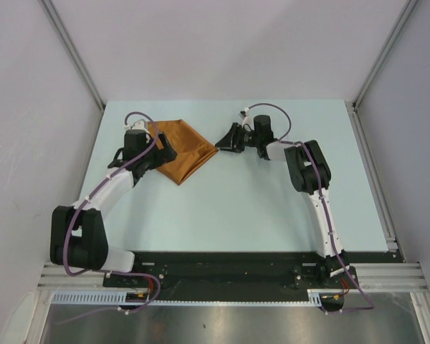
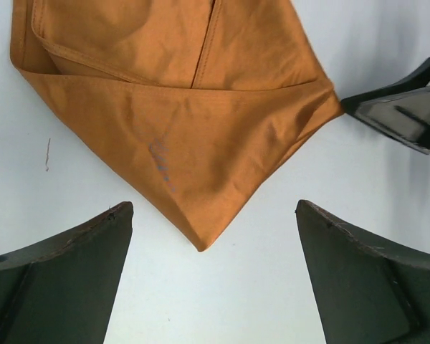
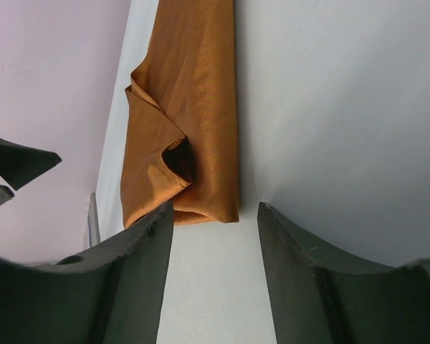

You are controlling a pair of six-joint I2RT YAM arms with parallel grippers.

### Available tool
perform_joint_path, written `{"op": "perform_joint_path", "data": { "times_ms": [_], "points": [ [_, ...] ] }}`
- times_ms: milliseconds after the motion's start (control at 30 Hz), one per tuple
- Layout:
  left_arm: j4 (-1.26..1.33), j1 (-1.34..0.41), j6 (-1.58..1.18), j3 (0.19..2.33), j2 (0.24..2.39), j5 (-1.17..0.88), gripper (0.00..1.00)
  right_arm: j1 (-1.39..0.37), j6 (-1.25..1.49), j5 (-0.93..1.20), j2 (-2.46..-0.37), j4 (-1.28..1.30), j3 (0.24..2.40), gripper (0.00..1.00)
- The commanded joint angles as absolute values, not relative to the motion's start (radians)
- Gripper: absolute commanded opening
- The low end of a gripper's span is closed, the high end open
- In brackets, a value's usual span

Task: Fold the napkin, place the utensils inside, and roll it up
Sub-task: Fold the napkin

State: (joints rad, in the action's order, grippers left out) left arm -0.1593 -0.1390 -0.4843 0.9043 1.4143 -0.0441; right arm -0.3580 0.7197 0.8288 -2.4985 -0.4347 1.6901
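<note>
The rust-orange napkin lies folded on the table at the back left, one corner pointing right. My left gripper hovers at its left side. In the left wrist view its jaws stand wide open, and a napkin corner points into the gap without touching either finger. My right gripper sits at the napkin's right corner. It is open, and the napkin's folded end lies just ahead of the fingertips, not pinched. The right gripper's fingers also show in the left wrist view. The utensils are out of view.
The pale table is walled by grey panels left, right and behind. A metal rail runs along its right edge. The arm bases stand on a black strip at the near edge.
</note>
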Motion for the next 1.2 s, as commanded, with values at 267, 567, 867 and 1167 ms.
{"op": "perform_joint_path", "data": {
  "times_ms": [267,567,867,1167],
  "points": [
    [-0.137,-0.092,-0.520,0.870,1.345,-0.121,1.00,-0.390,0.672,0.798,-2.545,-0.339,1.712,0.37],
    [-0.147,-0.078,-0.514,0.845,1.304,-0.121,1.00,-0.390,0.721,0.759,-2.526,-0.420,1.674,0.14],
    [-0.167,-0.071,-0.509,0.801,1.224,-0.117,1.00,-0.391,0.848,0.735,-2.427,-0.643,1.465,0.00],
    [-0.164,-0.067,-0.522,0.724,1.145,-0.130,1.00,-0.391,0.882,0.603,-2.209,-0.672,1.158,0.00]
  ]
}}
